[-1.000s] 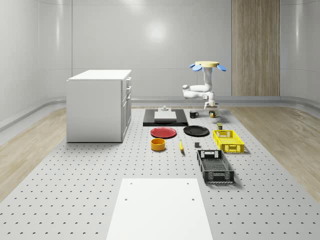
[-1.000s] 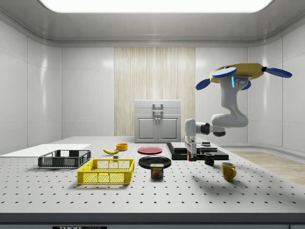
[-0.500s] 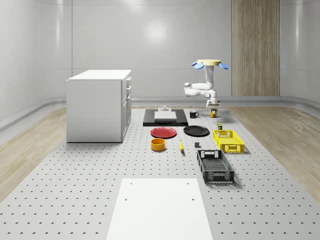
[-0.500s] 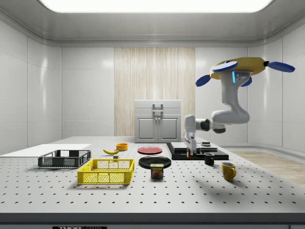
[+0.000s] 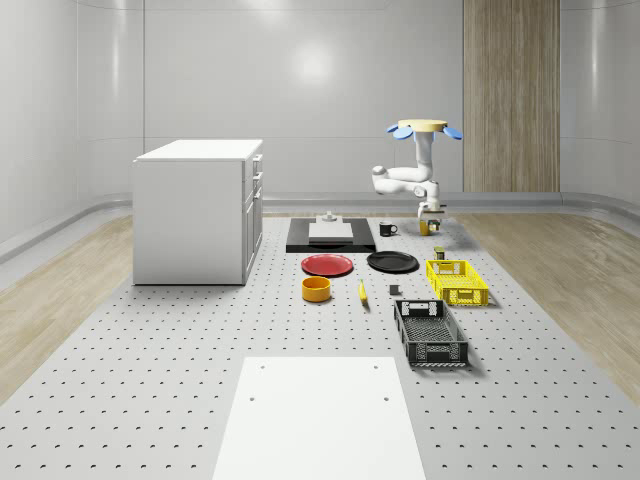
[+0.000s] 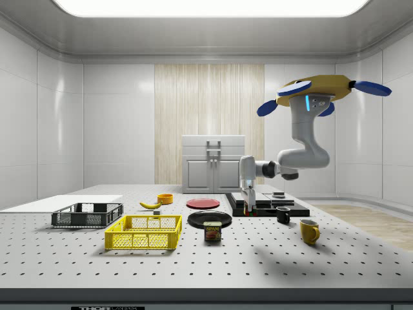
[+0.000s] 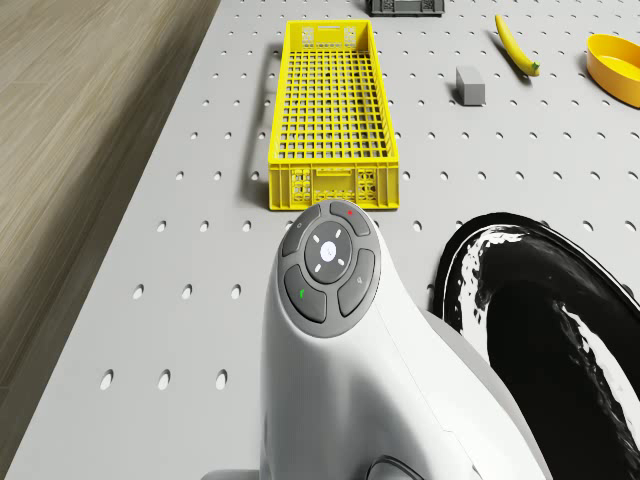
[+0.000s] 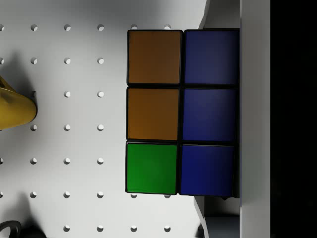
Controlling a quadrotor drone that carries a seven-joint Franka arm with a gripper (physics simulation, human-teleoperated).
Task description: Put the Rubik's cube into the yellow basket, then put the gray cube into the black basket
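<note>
**Rubik's Cube: Handling and Grip Points**

The drone [image 6: 316, 90] hovers above the surface [image 5: 150, 400], beyond the yellow basket [image 7: 333, 110]. The Rubik's cube [image 8: 179, 111] is pinched in the claw [image 6: 248, 208], clear of the surface. It is judged rigid, light and smooth-faced, so slipping is possible. Flat opposite faces are best gripped, centred. The small gray cube [image 7: 470, 85] lies beside the basket.

Yellow basket [image 7: 333, 110] interior seemingly unobstructed

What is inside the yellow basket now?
Nothing: the yellow basket shows just its bare mesh floor. The Rubik's cube is held in the gripper, above the table.
</note>
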